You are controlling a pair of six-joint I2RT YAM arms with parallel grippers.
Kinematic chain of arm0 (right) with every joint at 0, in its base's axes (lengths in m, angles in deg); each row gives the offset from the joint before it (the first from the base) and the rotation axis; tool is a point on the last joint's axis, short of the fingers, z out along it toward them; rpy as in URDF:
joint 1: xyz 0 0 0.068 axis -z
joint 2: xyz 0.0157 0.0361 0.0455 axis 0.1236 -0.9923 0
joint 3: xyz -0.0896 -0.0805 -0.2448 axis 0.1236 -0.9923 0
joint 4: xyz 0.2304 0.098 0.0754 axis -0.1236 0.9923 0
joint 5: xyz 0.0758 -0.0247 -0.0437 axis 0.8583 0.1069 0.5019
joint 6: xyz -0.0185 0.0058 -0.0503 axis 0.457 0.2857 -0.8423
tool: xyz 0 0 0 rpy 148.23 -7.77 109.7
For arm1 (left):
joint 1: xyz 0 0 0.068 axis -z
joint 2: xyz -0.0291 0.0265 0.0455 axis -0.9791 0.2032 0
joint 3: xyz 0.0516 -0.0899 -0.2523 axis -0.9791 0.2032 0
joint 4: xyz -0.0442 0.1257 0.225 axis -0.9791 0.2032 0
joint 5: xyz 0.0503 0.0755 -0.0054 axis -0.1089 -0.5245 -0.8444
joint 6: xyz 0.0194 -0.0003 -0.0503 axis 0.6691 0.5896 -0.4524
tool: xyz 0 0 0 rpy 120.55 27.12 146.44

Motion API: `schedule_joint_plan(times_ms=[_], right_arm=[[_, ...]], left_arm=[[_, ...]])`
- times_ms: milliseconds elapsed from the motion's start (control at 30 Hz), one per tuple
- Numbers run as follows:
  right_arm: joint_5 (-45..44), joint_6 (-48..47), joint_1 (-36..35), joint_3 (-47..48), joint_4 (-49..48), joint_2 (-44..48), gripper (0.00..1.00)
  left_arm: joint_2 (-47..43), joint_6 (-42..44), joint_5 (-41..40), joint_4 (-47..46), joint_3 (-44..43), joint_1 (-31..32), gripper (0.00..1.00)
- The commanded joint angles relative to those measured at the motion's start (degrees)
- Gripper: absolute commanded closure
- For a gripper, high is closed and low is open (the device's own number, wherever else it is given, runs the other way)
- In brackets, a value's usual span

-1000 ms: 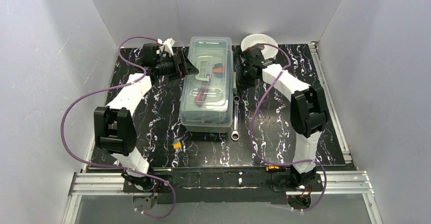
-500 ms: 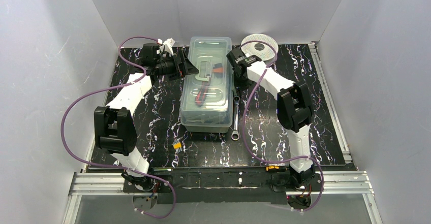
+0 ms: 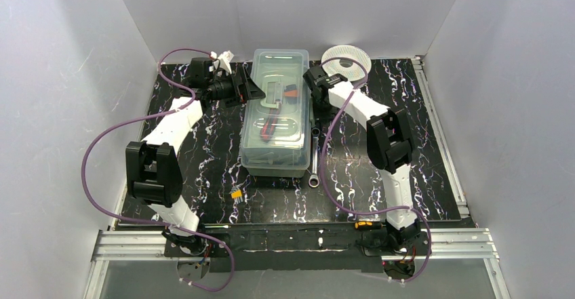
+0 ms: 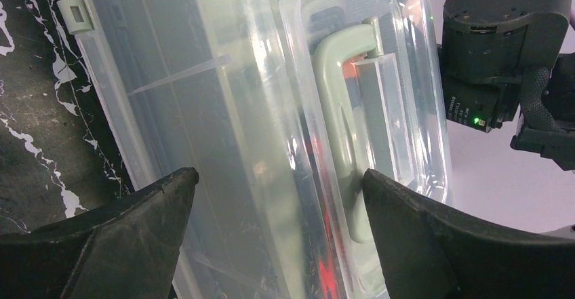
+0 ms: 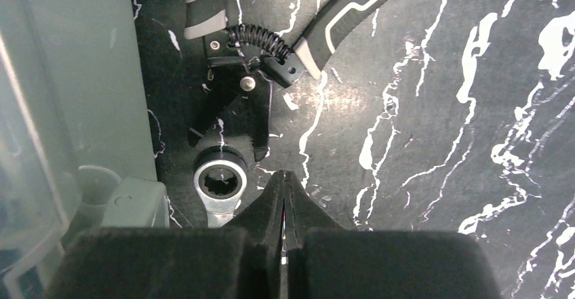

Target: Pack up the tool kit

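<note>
left arm [image 3: 152,170]: elbow raised near its base, forearm stretched to the far side, wrist turned inward toward the right. left gripper [image 4: 279,177]: jaws spread wide. right arm [image 3: 390,143]: folded at the elbow, forearm angled far-left, wrist pitched down. right gripper [image 5: 283,180]: points down, fingers pressed together tip to tip.

**Count of things at the toolbox**

One pale green toolbox [image 3: 276,109] with a clear lid is counted. Just beside its right wall, one wrench [image 3: 314,175] and one pair of pliers [image 5: 261,48] are found. One white spool [image 3: 346,59] is seen behind its far right corner, and one small yellow piece [image 3: 236,194] near its front left corner. Red-handled tools are seen inside it, but they cannot be counted.
</note>
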Motion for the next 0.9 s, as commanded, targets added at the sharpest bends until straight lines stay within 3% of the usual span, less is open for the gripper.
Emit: schedule_joint_plan(times_ms=[0,167,300,467,633,867], right_arm=[[12.53,1.14,-1.52,-2.39,-9.86,1.57,0.99],[19.54,2.68,-1.34,-4.41,-14.42,3.0,0.99],[31.04,5.42,-1.1,-7.06,-20.82,4.22,0.99],[36.29,9.06,-1.0,-10.17,-26.94,5.82,0.99],[34.61,10.21,0.75,-13.46,-27.39,9.28,0.99],[31.97,8.63,9.37,-29.32,-35.65,25.2,0.99]], left_arm=[[2.39,0.14,5.73,4.26,-0.28,3.37,0.09],[2.89,-0.12,5.82,4.29,-0.22,3.69,0.09],[3.58,-0.19,6.19,4.37,-0.41,4.14,0.09],[3.82,0.06,6.35,4.14,-0.43,4.62,0.09],[3.24,1.05,5.28,4.38,-0.43,4.87,0.09],[-3.03,5.72,-2.58,8.64,-1.19,4.48,0.02]])
